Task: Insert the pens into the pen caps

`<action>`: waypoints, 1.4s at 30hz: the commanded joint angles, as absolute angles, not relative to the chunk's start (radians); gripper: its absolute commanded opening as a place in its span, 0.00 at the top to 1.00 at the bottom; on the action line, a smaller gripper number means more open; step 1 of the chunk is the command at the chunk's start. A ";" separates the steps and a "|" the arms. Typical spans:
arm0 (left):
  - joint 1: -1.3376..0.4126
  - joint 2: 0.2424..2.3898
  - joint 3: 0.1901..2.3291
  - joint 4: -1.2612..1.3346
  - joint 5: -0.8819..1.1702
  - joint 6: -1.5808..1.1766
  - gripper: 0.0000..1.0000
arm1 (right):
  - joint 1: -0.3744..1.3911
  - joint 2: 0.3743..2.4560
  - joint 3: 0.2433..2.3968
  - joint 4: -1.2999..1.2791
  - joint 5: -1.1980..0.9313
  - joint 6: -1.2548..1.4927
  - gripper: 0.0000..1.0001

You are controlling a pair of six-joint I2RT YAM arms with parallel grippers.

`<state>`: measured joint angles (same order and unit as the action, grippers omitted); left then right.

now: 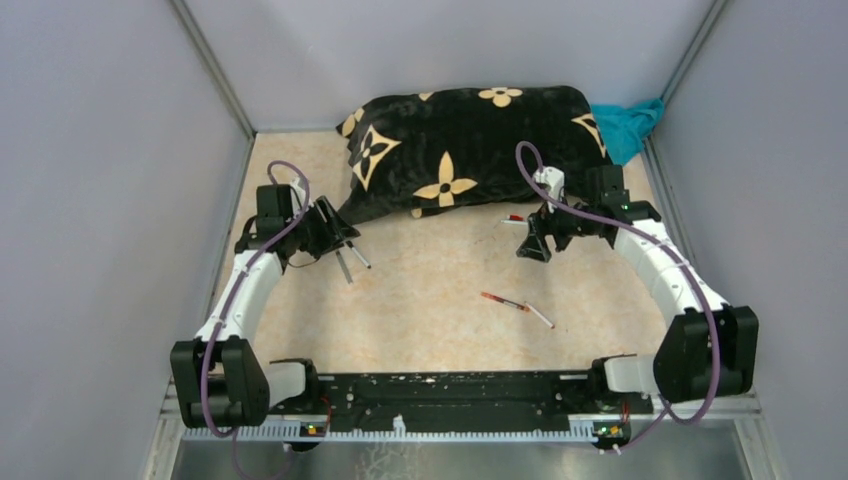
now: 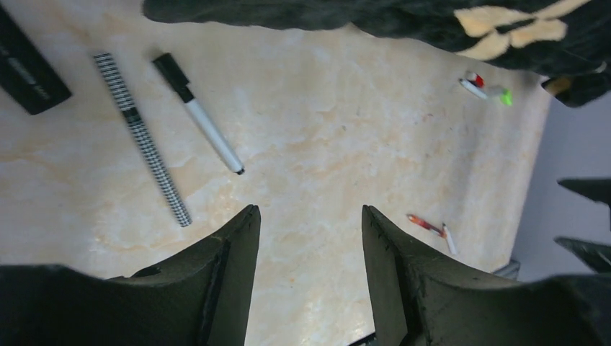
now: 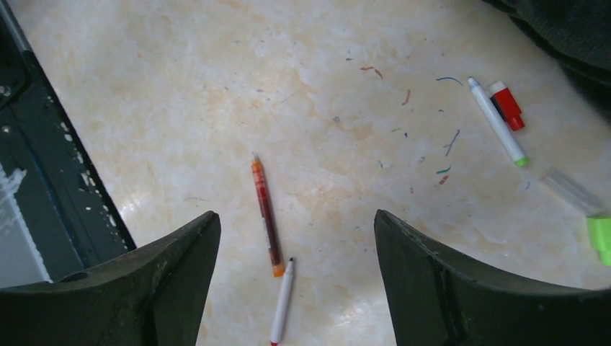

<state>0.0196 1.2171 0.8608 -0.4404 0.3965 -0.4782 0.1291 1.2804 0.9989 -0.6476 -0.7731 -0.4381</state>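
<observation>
No readable writing anywhere: the black block (image 2: pixel 29 72) in the upper left of the left wrist view carries pale lettering, too blurred to make out. The black cushion (image 1: pixel 470 140) shows only tan flower motifs.

Left gripper (image 2: pixel 310 213) has its jaws apart with nothing between them, hovering over the table (image 1: pixel 430 290). Up and to the left of its fingers lie the checked pen (image 2: pixel 140 137) and the white pen with a black cap (image 2: pixel 198 112), side by side, not touching, both clear of the jaws.

Right gripper (image 3: pixel 295 216) is spread wide and empty too. The orange-red pen (image 3: pixel 266 216) lies on the table right in the gap between its fingers, and the small white pen (image 3: pixel 282 303) sits just below it, tip near the orange end. At the upper right, well away, the green-tipped white pen (image 3: pixel 497 122) lies just beside the red cap (image 3: pixel 508 104).

In the top view, the left arm arcs up from the lower left, the right arm from the lower right, with both wrists near the cushion's edge.
</observation>
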 commanded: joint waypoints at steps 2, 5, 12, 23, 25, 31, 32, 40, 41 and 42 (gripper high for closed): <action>0.026 1.181 0.824 -0.328 0.565 -0.489 0.40 | 0.118 1.396 1.112 -0.668 -0.715 -0.660 0.29; 0.025 1.181 0.829 -0.346 0.552 -0.477 0.40 | 0.118 1.480 1.182 -0.681 -0.701 -0.797 0.36; 0.026 1.140 0.831 -0.364 0.525 -0.481 0.41 | 0.118 1.679 1.327 -0.698 -0.703 -1.079 0.45; 0.026 1.077 0.803 -0.372 0.499 -0.509 0.42 | 0.126 1.913 1.535 -0.739 -0.681 -1.225 0.67; 0.025 1.073 0.795 -0.367 0.498 -0.516 0.43 | 0.136 1.939 1.545 -0.749 -0.677 -1.254 0.70; 0.026 1.081 0.792 -0.357 0.505 -0.527 0.43 | 0.152 2.016 1.610 -0.807 -0.659 -1.299 0.72; 0.026 1.082 0.793 -0.356 0.505 -0.526 0.43 | 0.154 2.024 1.612 -0.803 -0.654 -1.299 0.72; 0.025 1.101 0.796 -0.344 0.511 -0.535 0.43 | 0.182 2.065 1.628 -0.789 -0.608 -1.297 0.71; 0.026 1.100 0.796 -0.342 0.511 -0.535 0.43 | 0.182 2.068 1.631 -0.786 -0.605 -1.292 0.71; 0.026 1.102 0.795 -0.342 0.512 -0.535 0.43 | 0.183 2.075 1.636 -0.788 -0.601 -1.288 0.71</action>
